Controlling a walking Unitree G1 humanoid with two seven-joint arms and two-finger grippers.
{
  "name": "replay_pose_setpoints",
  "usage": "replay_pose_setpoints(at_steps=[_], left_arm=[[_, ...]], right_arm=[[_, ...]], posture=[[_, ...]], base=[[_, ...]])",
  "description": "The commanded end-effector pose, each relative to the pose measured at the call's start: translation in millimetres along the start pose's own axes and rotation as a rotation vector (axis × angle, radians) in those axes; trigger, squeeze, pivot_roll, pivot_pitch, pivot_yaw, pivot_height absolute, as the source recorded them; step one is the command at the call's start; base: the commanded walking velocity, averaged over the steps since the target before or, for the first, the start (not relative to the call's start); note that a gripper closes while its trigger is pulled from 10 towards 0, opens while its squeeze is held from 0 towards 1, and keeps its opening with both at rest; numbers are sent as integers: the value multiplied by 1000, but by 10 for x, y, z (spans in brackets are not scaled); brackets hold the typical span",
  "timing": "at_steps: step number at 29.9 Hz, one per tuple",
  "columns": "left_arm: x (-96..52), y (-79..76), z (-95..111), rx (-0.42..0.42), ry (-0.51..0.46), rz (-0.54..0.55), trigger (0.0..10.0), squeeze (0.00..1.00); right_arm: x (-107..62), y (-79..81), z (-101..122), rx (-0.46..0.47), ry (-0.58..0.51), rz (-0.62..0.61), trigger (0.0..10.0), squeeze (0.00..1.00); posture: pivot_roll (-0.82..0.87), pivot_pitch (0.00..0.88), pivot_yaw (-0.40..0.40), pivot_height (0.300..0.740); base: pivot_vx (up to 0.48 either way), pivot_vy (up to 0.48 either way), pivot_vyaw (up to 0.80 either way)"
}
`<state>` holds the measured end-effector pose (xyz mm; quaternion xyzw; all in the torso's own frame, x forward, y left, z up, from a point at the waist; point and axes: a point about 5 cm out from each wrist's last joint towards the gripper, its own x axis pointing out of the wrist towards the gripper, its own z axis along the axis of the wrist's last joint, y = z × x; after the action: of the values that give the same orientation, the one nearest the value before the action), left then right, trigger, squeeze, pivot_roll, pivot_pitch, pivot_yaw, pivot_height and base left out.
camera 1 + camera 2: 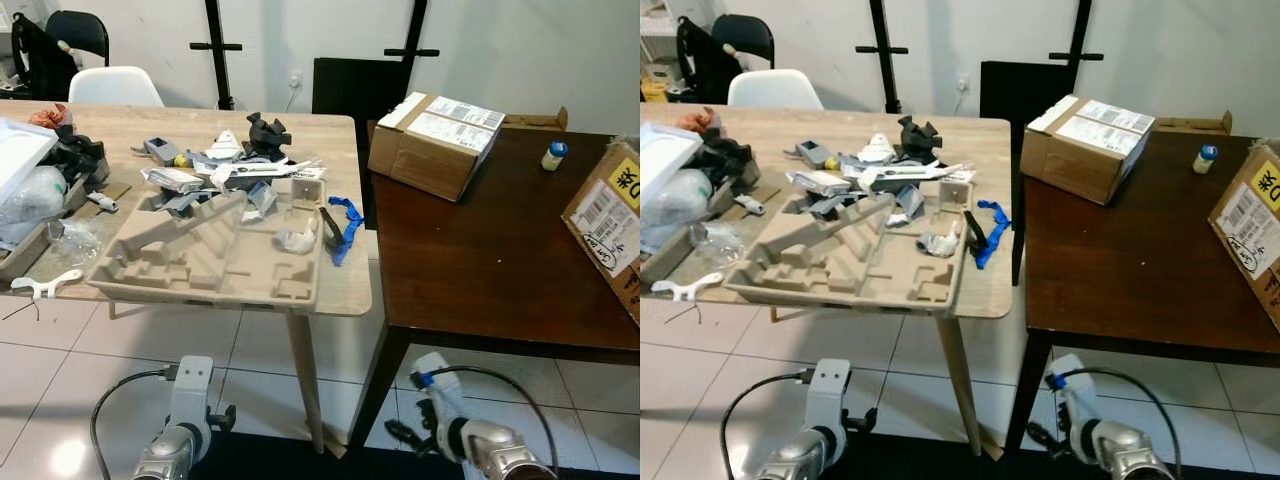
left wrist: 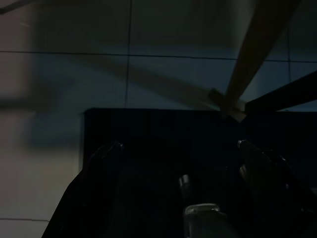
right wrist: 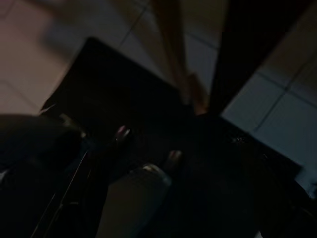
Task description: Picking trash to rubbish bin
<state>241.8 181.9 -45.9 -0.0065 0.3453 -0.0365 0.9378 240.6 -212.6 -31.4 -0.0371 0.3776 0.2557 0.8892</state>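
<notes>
The moulded pulp tray (image 1: 215, 255) is lying on the light table (image 1: 345, 285) amid scattered trash, being judged light, stiff and best gripped by its rim; neither tool's opening can be told.

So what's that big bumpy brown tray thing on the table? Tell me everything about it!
The molded pulp tray looks like pressed cardboard packing, pale brown and matte. It has raised ridges and sunken pockets of different shapes. It lies flat at the front edge of the light wooden table, its near rim about level with that edge. A small crumpled clear wrapper sits in one pocket, and a pile of grey and white scraps spills against its far side. A blue strap lies just to its right.
</notes>
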Motion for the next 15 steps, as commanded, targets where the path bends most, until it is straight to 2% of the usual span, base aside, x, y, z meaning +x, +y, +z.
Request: replay_pose_setpoints(at_steps=[1, 2, 3, 4, 6, 8, 11, 15], left_arm=[[-16, 27, -66, -2, 29, 11, 10000, 0], [-13, 17, -62, -10, 25, 11, 10000, 0], [-13, 17, -62, -10, 25, 11, 10000, 0], [-11, 9, -59, -13, 22, 12, 10000, 0], [-10, 1, -61, -17, 23, 13, 10000, 0], [-10, 1, -65, -16, 25, 14, 10000, 0], [-16, 11, -87, -14, 37, 24, 10000, 0], [-17, 14, -92, -15, 40, 22, 10000, 0]], right_arm=[[-19, -7, -40, 2, 14, 7, 10000, 0], [2, -30, -35, -11, 27, -70, 10000, 0], [2, -30, -35, -11, 27, -70, 10000, 0], [18, -42, -38, -17, 36, -134, 10000, 0], [37, -46, -105, 18, 73, -243, 10000, 0], [38, -37, -143, 47, 83, -263, 10000, 0], [30, -12, -309, 123, 150, -382, 10000, 0], [51, 81, -432, 158, 194, -397, 10000, 0]], posture=[[-81, 72, 6, 740], [-82, 71, -3, 740], [-82, 71, -3, 740], [-82, 71, -3, 740], [-79, 74, -4, 740], [-79, 74, -4, 740], [-71, 79, -4, 740], [-66, 84, -5, 740]], base=[[0, 0, 0], [0, 0, 0], [0, 0, 0], [0, 0, 0], [0, 0, 0], [0, 0, 0], [0, 0, 0], [0, 0, 0]])
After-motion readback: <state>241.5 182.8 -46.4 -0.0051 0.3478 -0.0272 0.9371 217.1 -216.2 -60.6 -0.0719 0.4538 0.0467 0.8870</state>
